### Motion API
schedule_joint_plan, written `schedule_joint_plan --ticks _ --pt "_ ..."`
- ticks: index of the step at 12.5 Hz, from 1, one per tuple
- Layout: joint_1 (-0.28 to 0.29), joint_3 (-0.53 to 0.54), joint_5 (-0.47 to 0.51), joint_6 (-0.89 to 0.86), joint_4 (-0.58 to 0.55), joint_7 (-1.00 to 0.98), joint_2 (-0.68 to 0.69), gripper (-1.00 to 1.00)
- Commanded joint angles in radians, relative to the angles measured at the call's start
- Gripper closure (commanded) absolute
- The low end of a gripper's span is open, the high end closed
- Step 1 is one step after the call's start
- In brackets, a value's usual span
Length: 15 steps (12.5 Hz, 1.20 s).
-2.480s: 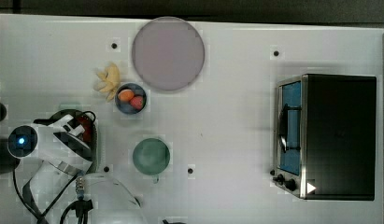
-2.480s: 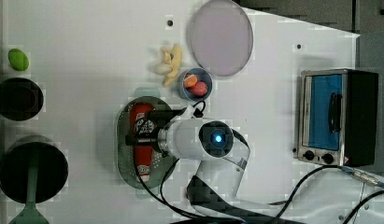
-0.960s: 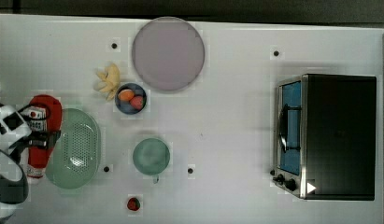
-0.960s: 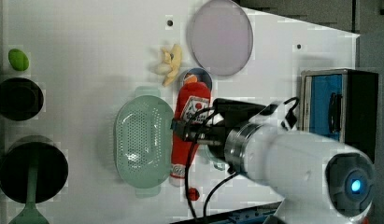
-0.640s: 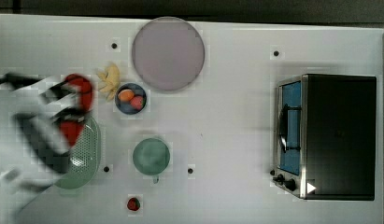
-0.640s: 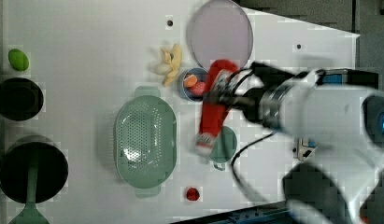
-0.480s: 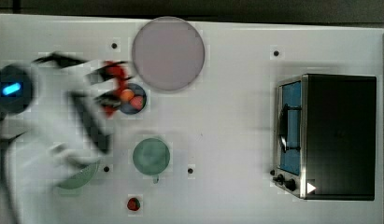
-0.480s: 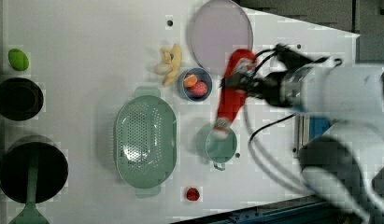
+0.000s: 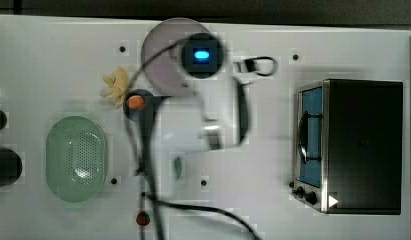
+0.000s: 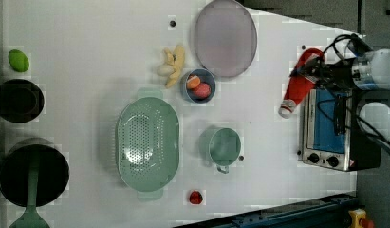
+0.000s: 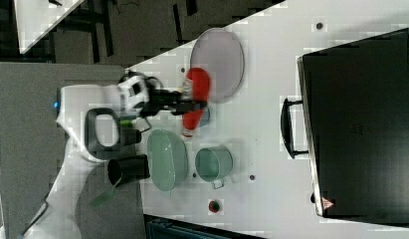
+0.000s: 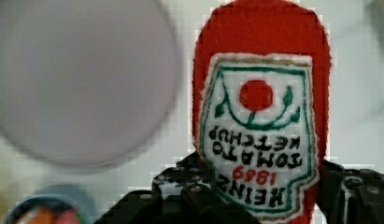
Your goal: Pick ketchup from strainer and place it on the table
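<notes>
fingers [image 10: 320,71]: you have them clamped round the ketchup [image 10: 299,81], held aloft;
strainer [image 10: 147,144]: empty;
advice: lower onto bare bench [image 10: 268,142] at the plate's [image 10: 226,37] five o'clock, left view; release gently

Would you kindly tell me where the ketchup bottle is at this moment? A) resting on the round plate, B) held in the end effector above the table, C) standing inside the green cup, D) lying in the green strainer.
B: the ketchup is clamped in the end effector in the air, while the strainer sits empty.
</notes>
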Motion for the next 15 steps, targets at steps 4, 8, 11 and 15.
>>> schedule_joint_plan --ticks 4,8,11,15 --pt "-0.008 -0.007 0.006 0.216 -0.198 -0.196 -0.068 -0.21" --pt "-0.024 -0.016 0.006 0.275 -0.33 -0.195 -0.048 -0.21" --pt "-0.027 -0.02 0.006 0.298 -0.364 -0.194 0.0 -0.21" --pt "-0.032 -0.022 0.006 0.362 -0.37 -0.194 0.055 -0.9"
